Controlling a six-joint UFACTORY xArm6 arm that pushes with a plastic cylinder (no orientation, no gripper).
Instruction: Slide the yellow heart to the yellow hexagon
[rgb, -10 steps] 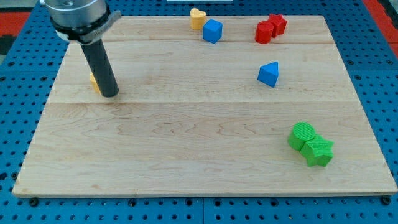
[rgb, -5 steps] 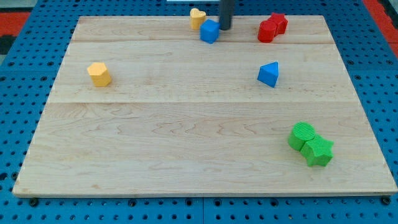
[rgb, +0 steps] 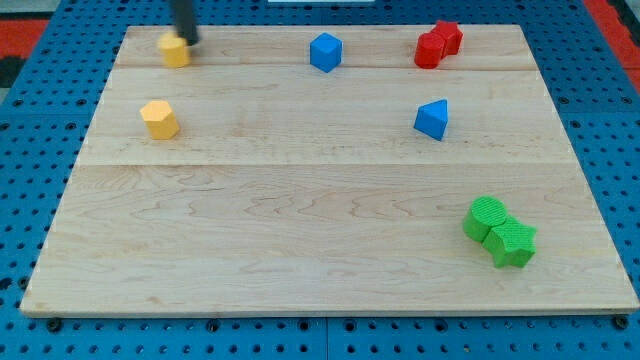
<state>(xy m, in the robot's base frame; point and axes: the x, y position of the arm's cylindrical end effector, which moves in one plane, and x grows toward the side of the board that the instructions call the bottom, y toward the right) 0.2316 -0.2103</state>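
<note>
The yellow heart (rgb: 174, 50) lies near the board's top left edge. My tip (rgb: 188, 41) touches the heart's upper right side; the rod rises out of the view's top. The yellow hexagon (rgb: 159, 119) sits below the heart, toward the view's left, about a block's width of bare wood between them.
A blue cube (rgb: 325, 52) sits at top centre. Two touching red blocks (rgb: 436, 44) are at top right. A blue triangular block (rgb: 432, 118) is at right. A green cylinder (rgb: 486, 217) and green star (rgb: 512, 244) touch at bottom right. The wooden board (rgb: 300, 250) lies on blue pegboard.
My tip swept from beside the blue cube to the top left, pushing the yellow heart left along the top edge. The blue cube shifted slightly left.
</note>
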